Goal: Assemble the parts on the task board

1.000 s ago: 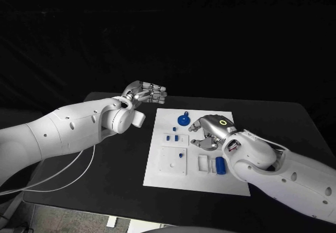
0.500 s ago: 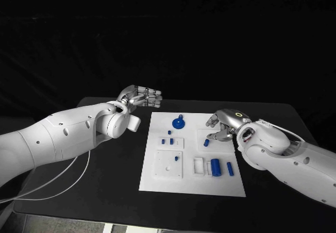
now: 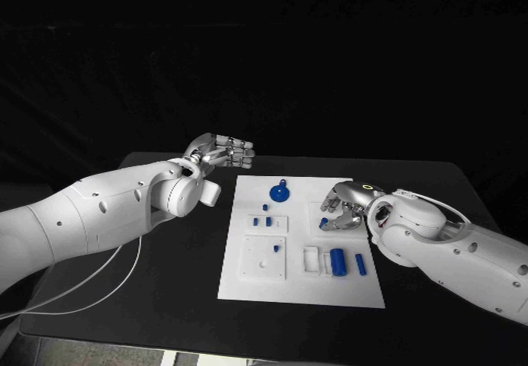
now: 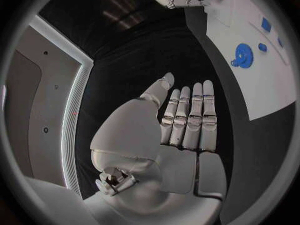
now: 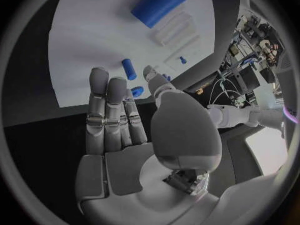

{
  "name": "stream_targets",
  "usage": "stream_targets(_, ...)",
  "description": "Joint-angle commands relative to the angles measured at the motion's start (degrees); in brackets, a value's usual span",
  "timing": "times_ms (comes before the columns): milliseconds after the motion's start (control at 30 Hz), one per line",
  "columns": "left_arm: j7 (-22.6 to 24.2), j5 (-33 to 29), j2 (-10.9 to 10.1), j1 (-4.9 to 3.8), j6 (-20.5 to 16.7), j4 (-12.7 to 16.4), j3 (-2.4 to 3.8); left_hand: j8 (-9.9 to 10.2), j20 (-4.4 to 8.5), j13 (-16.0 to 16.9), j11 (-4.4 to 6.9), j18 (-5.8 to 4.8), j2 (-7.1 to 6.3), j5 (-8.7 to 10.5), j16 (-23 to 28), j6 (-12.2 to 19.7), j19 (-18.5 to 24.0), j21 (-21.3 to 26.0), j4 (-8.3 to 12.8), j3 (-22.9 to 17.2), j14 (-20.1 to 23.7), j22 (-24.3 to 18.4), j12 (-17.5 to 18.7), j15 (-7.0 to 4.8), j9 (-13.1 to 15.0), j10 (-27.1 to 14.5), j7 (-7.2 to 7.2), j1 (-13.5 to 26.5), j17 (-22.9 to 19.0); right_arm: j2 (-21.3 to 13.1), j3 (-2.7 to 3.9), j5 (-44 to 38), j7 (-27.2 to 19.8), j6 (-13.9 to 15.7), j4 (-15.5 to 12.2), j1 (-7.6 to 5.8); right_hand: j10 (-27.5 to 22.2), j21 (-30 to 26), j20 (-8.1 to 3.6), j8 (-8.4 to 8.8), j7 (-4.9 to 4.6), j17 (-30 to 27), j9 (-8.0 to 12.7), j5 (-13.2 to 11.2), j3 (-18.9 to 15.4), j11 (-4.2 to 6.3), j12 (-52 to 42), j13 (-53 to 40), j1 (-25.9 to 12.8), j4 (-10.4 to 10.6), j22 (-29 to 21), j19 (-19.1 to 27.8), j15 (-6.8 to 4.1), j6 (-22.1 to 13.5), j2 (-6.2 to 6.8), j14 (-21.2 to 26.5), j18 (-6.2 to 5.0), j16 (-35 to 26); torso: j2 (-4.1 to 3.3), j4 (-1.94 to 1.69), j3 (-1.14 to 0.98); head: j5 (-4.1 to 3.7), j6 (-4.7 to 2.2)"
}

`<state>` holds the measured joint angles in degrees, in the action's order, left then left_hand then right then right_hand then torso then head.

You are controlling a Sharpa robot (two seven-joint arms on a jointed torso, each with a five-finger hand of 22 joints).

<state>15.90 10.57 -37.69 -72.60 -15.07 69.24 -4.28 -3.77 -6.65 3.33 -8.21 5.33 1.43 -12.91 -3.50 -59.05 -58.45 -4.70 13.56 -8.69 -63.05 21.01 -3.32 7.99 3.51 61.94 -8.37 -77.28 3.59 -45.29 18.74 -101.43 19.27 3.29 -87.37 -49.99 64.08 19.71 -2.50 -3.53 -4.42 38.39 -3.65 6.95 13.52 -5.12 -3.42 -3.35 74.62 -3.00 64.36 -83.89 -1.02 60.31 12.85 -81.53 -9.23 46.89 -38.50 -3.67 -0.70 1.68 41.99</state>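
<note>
Right hand (image 3: 344, 204) over task board (image 3: 303, 284) right edge, fingers (image 5: 107, 105) apart, holding nothing; small blue peg (image 3: 325, 223) lies just beside fingertips; left hand (image 3: 226, 149) off-board above tabletop (image 3: 165, 282), fingers loosely curled, empty.

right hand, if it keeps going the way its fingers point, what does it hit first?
Probably the small blue peg lying on the task board, just ahead of the right hand; its open fingertips nearly reach it. The big blue cylinder lies farther on. Height above the board is unclear.
</note>
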Motion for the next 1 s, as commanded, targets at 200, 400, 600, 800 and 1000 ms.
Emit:
stream_targets(200, -0.53, -0.4, 0.03, -0.06, -0.64, -0.1, 0.05, -0.12, -0.06, -0.05, -0.02, 0.57, 0.77, 0.13, 0.02, -0.11, 0.33, 0.14, -0.13, -0.07, 0.23, 0.24, -0.05, -0.12, 0.02, -0.18, -0.16, 0.02, -0.02, 0.89, -0.09, 0.45, -0.87, -2.74, 0.59, 0.32, 2.96, 1.0, -0.14, -0.03, 0.05, -0.1, 0.06, -2.51, 4.52, 0.87, 0.04, -0.03, 0.99, -1.33, 0.56, -2.3, -0.59, 1.46, -1.79, 0.09, -0.12, 0.21, 0.06, -0.02, 0.03, 0.25, 0.18)
stream_targets(400, -0.81, -0.33, 0.01, -0.06, -0.99, -0.1, 0.05, -0.07, -0.05, -0.05, -0.11, 0.56, 0.64, 0.02, 0.03, -0.06, 0.58, -0.05, -0.26, -0.3, 0.37, 0.89, -0.03, -0.07, 0.02, -0.43, -0.2, 0.06, -0.03, 1.43, -0.14, -1.5, -0.64, -1.92, 0.73, 0.39, 7.21, 3.01, -1.02, -0.01, -1.13, 0.14, 0.02, -3.85, 19.38, 1.89, 0.05, -0.04, -1.78, -3.76, 1.71, -2.33, -1.48, 6.34, -0.78, -0.47, 0.97, 0.26, -0.01, 0.09, -0.07, 0.35, 0.18)
stream_targets(600, -0.84, -0.31, 0.0, -0.06, -1.06, -0.03, 0.05, -0.07, -0.05, -0.05, -0.11, 0.56, 0.64, 0.02, 0.03, -0.06, 0.58, -0.05, -0.26, -0.3, 0.37, 0.89, -0.03, -0.07, 0.02, -0.43, -0.2, 0.06, -0.03, 1.99, -0.3, -2.67, -0.6, -1.27, 1.05, 0.42, 8.96, 3.75, -1.26, -0.16, -0.97, 0.38, -0.06, -4.07, 21.53, 2.4, 0.01, -0.07, -2.07, -4.94, 2.24, -2.33, -1.55, 7.97, -1.66, -0.67, 1.23, 0.18, -0.03, -0.05, -0.04, 0.36, 0.41)
stream_targets(800, -0.86, -0.3, -0.11, -0.07, -1.09, 0.01, 0.04, -0.1, -0.13, -0.05, -0.13, 0.62, 0.53, 0.11, 0.02, -0.08, 0.68, -0.01, -0.36, -0.32, 0.47, 1.09, -0.05, -0.02, 0.02, -0.57, -0.19, -0.01, -0.02, 2.24, -0.44, -3.63, -0.4, -0.83, 1.42, 0.43, 9.83, 4.06, -1.54, -0.09, -0.89, 0.62, -0.05, -4.03, 22.0, 2.65, 0.03, -0.08, -1.54, -5.82, 2.59, -2.3, -1.8, 8.77, -2.74, -0.71, 1.42, 0.1, -0.05, -0.03, -0.04, 0.38, 0.66)
stream_targets(1000, -0.89, -0.31, -0.19, -0.07, -1.05, 0.05, 0.04, -0.09, -0.19, -0.04, -0.15, 0.62, 0.48, 0.05, 0.02, -0.04, 0.7, 0.04, -0.57, -0.25, 0.5, 1.13, -0.05, 0.01, 0.02, -0.59, -0.19, 0.18, -0.02, 2.45, -0.53, -4.16, -0.28, -0.71, 2.0, 0.44, 10.12, 4.43, -1.64, -0.08, -0.85, 0.81, -0.05, -3.76, 23.05, 2.72, 0.03, -0.09, -1.82, -6.77, 3.03, -2.29, -1.91, 9.17, -3.04, -0.75, 1.4, 0.05, -0.06, 0.06, -0.05, 0.48, 0.84)
